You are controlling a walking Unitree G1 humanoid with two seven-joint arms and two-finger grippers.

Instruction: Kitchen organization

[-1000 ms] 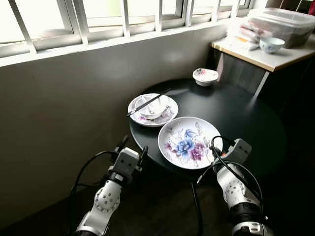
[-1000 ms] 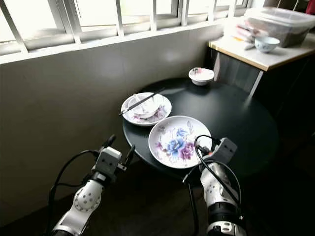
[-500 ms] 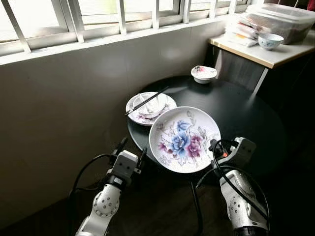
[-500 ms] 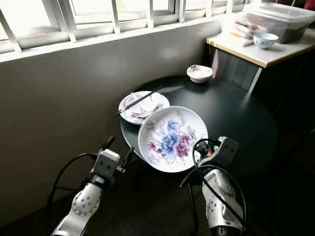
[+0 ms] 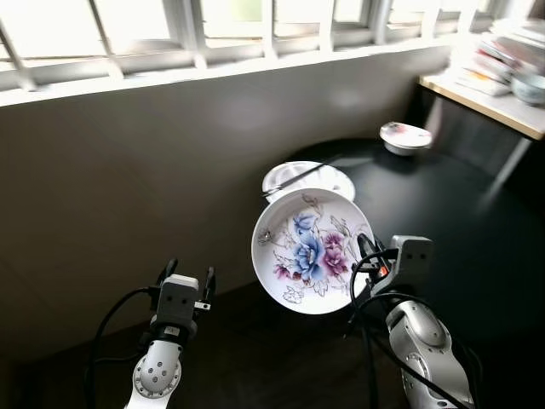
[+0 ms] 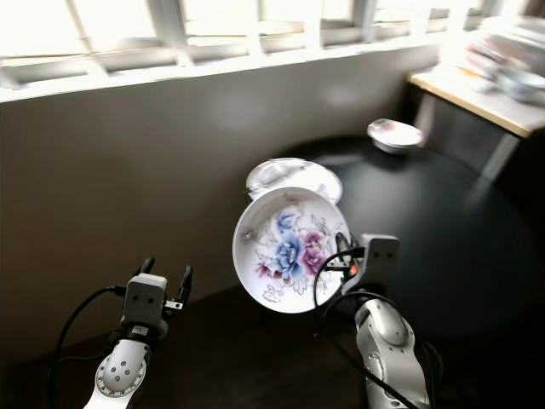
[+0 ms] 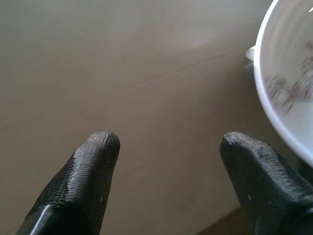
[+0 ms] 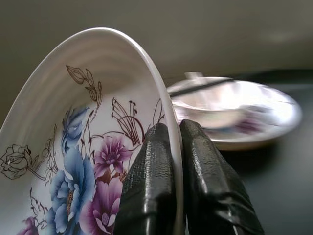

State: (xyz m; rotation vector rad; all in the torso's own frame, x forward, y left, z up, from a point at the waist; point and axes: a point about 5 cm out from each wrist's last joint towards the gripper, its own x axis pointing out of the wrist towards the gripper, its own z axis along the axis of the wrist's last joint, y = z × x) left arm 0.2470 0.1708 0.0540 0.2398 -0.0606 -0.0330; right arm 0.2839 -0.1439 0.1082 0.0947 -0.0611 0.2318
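Above the round surface's (image 5: pixel 460 213) 9 o'clock edge, the right pincer (image 8: pixel 176 147) pinched the tilted floral plate's (image 5: pixel 311 250) rim; the left pincer (image 7: pixel 168 142) gaped empty, and the blurred dish behind (image 5: pixel 308 177) perhaps carried chopsticks.

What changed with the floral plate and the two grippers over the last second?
The right gripper, already pinching the floral plate's rim, lifted it off the round table and tipped it until it stands nearly upright, face toward the camera. The camera also swung left. The left gripper stayed open and empty, and the plate with chopsticks and the small bowl kept their places on the table.
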